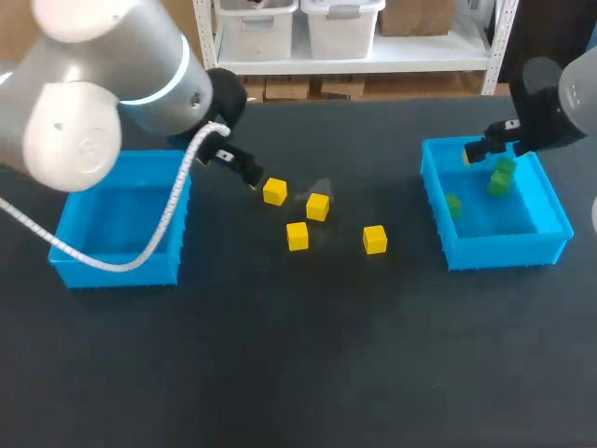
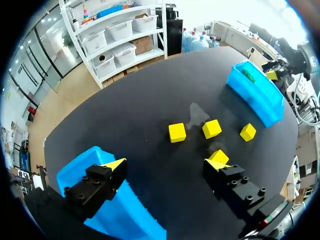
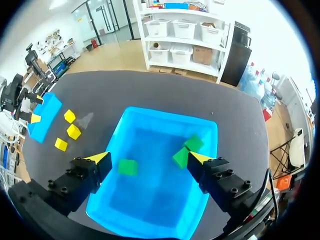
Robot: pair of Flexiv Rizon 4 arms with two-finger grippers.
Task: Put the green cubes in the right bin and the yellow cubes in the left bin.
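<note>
Both pairs of fingers stand wide apart and grip nothing. The left fingers [image 2: 166, 164] hang low over the dark counter [image 2: 125, 115], between the left bin [image 2: 132, 220] and the nearest yellow cube [image 2: 218, 156]. The blue bin is just beside one finger. The cube lies right at the yellow tip of the other finger, and I cannot tell if they touch.

A little ahead of these fingers, the second yellow cube [image 2: 177, 132] and the third yellow cube [image 2: 211, 128] lie on the counter, near each other but apart. A pale smudge [image 2: 198, 114] marks the surface just behind the gap between them. The fourth yellow cube [image 2: 247, 132] lies beside the third, more to the side of the finger that has the nearest cube. Far ahead, close to the counter's edge, stands the right bin [image 2: 257, 97], also blue.

The right fingers [image 3: 148, 158] hang above this bin, and its floor shows between them. Close to one tip, the first green cube [image 3: 128, 166] lies alone on the floor. Close to the other tip lie the second green cube [image 3: 181, 157] and, a bit further ahead, the third green cube [image 3: 193, 143]. These two touch each other. Beyond the bin's left wall, well apart from these fingers, yellow cubes lie on the open counter, with the left bin behind them.

All four yellow cubes are on the counter between the two bins. All three green cubes are inside the right bin.
</note>
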